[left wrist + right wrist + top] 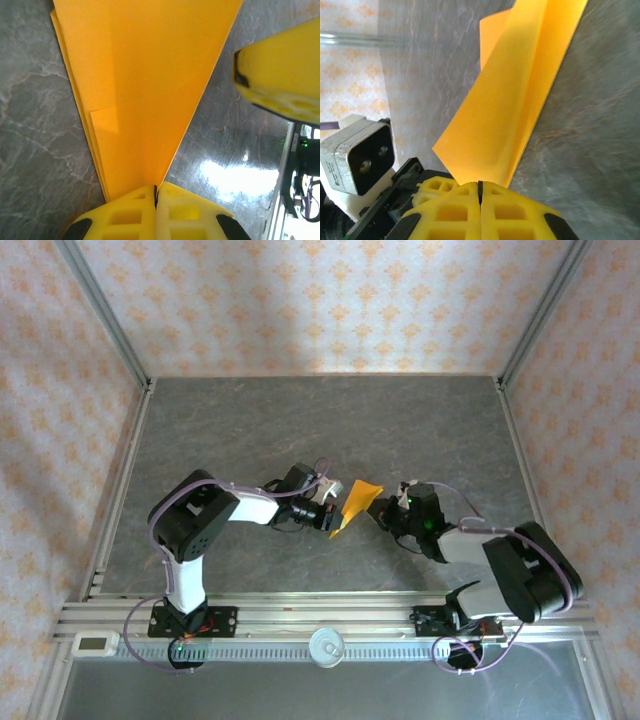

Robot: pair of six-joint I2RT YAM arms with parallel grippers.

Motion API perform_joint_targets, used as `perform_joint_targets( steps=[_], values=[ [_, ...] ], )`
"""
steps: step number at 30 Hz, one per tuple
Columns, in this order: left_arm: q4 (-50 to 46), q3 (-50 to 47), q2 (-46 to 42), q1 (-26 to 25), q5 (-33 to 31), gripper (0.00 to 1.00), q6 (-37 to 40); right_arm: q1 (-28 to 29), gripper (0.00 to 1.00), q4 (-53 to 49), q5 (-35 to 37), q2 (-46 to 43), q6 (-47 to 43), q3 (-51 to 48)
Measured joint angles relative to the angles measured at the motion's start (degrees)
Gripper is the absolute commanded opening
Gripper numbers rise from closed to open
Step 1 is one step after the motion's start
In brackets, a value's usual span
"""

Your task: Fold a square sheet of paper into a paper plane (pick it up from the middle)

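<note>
Left end effector (333,523) (155,192): fingers fully closed, pinching the narrow tip of the paper (358,502) (150,75). From that tip the folded orange paper fans wider toward 1 o'clock in the top view, low over the bench (300,430), layered edges showing on one side.

Right end effector (385,512) (480,187): fingers pressed together, empty, just off the paper's edge. It sits at 3 o'clock of the paper. Paper mid-bench, between both arms.
</note>
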Motion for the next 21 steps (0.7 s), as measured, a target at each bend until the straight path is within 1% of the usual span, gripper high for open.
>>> perform_joint_targets(
  steps=[6, 13, 18, 21],
  values=[
    [3.1, 0.0, 1.4, 0.8, 2.8, 0.00, -5.8, 0.5, 0.04, 4.7, -2.6, 5.5, 0.2, 3.4],
    [8.1, -0.1, 3.1, 0.6, 4.3, 0.00, -13.0, 0.5, 0.03, 6.8, -2.9, 9.4, 0.3, 5.1],
    [12.0, -0.8, 4.0, 0.9, 4.9, 0.00, -17.6, -0.6, 0.03, 6.9, -3.5, 10.6, 0.3, 5.4],
    [15.0, -2.1, 4.1, 1.0, 4.9, 0.00, -20.1, -1.6, 0.05, 7.0, -4.2, 10.6, 0.2, 5.4]
  ],
)
